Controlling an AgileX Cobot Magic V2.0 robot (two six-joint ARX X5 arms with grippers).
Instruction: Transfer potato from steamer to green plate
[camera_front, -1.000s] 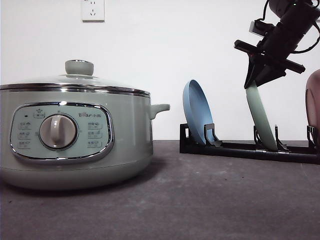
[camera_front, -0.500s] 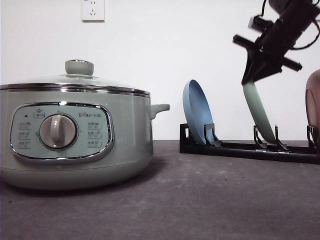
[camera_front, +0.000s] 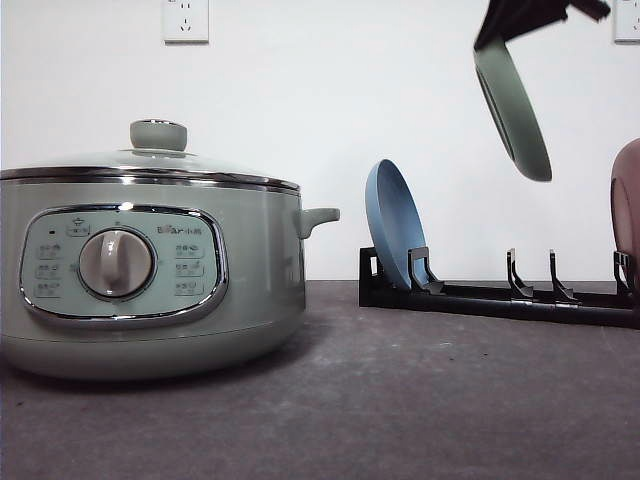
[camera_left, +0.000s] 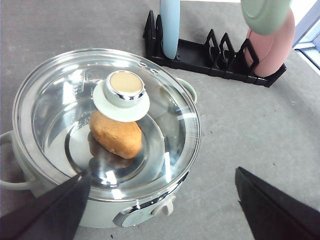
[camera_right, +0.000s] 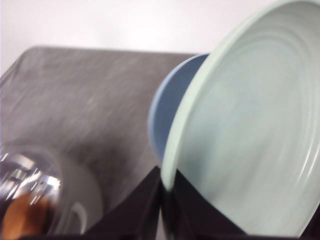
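Steamer (camera_front: 150, 270) sits on the table (camera_front: 400, 400), glass lid (camera_left: 107, 115) on; front panel has a round dial (camera_front: 117, 263) with a small brand mark just above-right of it, too small to read, and button icons on both sides of the dial, also illegible. Wall socket (camera_front: 186, 20) on the wall above the steamer. Potato (camera_left: 116, 135) is inside the steamer, under the lid, just beside the lid knob (camera_left: 124, 92): the left wrist view shows it through the glass; the front view gives just the steamer's side wall and lid edge. Green plate (camera_front: 512, 108) is in the air above the black rack (camera_front: 480, 298), tilted, clear of the rack slots, well off to the side of the steamer. Right hand (camera_right: 167, 202) is pinching the green plate's rim, fingers either side of the edge, seen close in the right wrist view; front view catches a dark bit of it at the plate's top. Blue plate (camera_front: 395, 225) stands on edge in the rack end nearest the steamer; pink plate (camera_left: 272, 47) at the far end. Left hand (camera_left: 162, 205) hovers over the steamer's panel side, fingers (camera_left: 50, 210) spread wide, holding nothing.
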